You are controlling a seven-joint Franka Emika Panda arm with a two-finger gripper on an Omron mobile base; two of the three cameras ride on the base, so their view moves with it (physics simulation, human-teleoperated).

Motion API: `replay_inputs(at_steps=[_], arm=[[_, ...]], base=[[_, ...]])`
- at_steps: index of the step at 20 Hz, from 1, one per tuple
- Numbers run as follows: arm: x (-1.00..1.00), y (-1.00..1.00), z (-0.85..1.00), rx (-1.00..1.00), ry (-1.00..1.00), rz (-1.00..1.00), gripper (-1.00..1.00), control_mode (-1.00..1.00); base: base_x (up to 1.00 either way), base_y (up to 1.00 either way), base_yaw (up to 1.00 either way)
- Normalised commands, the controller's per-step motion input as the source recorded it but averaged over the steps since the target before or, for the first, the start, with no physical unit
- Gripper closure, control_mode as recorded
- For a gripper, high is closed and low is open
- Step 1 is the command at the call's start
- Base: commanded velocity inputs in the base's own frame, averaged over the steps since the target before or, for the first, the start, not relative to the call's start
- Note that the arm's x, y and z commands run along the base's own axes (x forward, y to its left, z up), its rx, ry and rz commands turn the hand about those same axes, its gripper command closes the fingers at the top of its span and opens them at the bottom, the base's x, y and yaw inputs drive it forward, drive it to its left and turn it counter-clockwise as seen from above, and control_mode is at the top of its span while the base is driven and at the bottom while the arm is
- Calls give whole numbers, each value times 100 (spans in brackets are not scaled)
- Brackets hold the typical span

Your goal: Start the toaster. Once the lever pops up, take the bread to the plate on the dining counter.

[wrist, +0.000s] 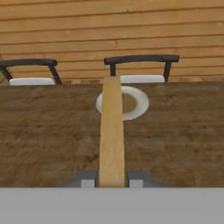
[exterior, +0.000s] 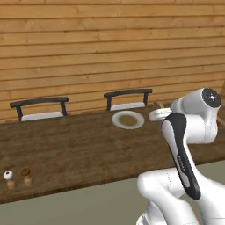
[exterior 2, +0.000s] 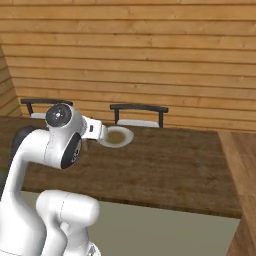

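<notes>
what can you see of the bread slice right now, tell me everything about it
The bread slice is a thin tan slab seen edge-on in the hand view, plain and even in colour. It is clamped between the two fingertips of the shut claw, pointing out over the dining counter toward the plate, not yet resting on it.
</notes>
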Motion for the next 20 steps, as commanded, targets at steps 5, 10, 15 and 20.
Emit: replay_inputs(at_steps=[5,10,15,20], arm=[[93,-2,-22,14,7,10,100,-100],[87,0,-15,8,13,2,100,-100],[87,0,-21,5,20,0,100,-100],[67,0,-24,11,15,4,100,-100]], base=[[0,0,0],[0,0,0],[0,0,0],[0,0,0]])
